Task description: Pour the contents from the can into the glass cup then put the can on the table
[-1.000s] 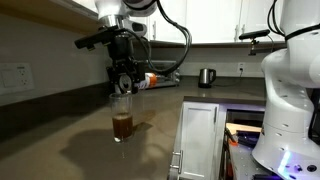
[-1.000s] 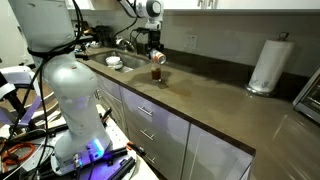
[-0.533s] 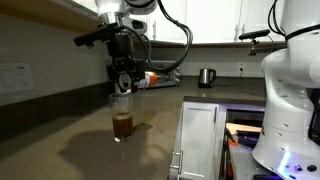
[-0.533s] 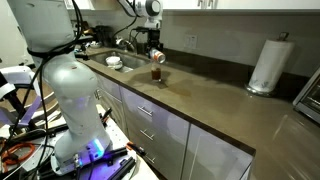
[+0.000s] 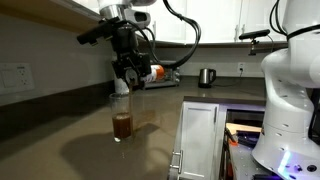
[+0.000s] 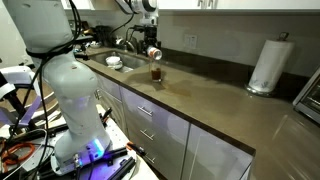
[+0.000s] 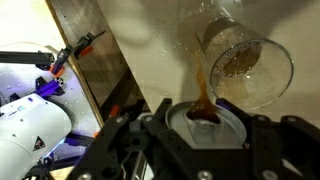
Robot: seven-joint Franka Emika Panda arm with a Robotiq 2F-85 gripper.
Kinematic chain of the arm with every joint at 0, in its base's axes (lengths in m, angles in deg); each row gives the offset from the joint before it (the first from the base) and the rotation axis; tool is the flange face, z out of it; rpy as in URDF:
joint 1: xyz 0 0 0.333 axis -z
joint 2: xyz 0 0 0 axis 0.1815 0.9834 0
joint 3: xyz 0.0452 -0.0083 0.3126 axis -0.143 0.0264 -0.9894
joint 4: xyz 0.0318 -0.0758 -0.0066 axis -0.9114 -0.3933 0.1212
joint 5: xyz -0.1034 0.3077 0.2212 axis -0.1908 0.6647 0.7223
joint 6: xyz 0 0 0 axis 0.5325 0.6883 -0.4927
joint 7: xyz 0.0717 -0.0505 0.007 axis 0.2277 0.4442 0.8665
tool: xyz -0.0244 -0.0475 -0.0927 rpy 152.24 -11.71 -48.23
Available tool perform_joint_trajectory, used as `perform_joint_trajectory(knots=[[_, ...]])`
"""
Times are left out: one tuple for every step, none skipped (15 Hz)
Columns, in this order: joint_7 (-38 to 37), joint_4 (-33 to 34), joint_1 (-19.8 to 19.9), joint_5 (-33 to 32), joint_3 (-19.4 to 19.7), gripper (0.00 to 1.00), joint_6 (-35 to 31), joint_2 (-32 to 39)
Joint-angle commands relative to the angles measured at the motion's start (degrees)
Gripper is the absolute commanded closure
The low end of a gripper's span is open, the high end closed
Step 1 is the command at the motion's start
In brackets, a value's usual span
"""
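Right now we have the gripper (image 5: 132, 72) clenched on the can (image 5: 153, 73), tipped over just above the glass (image 5: 122, 115) on the counter (image 5: 60, 140), so its brown drink (image 7: 200, 85) streams out.

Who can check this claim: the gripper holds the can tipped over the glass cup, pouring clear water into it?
Not quite: the gripper holds the can tipped over the glass cup, but the wrist view shows brown liquid pouring, not clear water.
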Motion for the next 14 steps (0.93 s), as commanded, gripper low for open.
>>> perform_joint_trajectory(knots=[[-0.07,0.13,-0.19,0.00,0.18,0.50,0.23,0.03],[-0.07,0.12,-0.19,0.00,0.19,0.50,0.23,0.10],[-0.07,0.12,-0.20,0.00,0.20,0.50,0.22,0.18],[-0.07,0.12,-0.20,0.00,0.20,0.50,0.22,0.23],[-0.07,0.12,-0.20,0.00,0.21,0.50,0.22,0.23],[-0.07,0.12,-0.20,0.00,0.21,0.50,0.22,0.23],[-0.07,0.12,-0.20,0.00,0.21,0.50,0.22,0.23],[-0.07,0.12,-0.20,0.00,0.21,0.50,0.22,0.23],[-0.07,0.12,-0.20,0.00,0.21,0.50,0.22,0.23],[-0.07,0.12,-0.20,0.00,0.21,0.50,0.22,0.23],[-0.07,0.12,-0.20,0.00,0.21,0.50,0.22,0.23],[-0.07,0.12,-0.20,0.00,0.21,0.75,0.22,0.23],[0.14,0.11,-0.05,-0.19,0.36,0.75,0.22,0.11],[0.42,0.10,0.09,-0.34,0.52,0.75,0.19,0.00]])
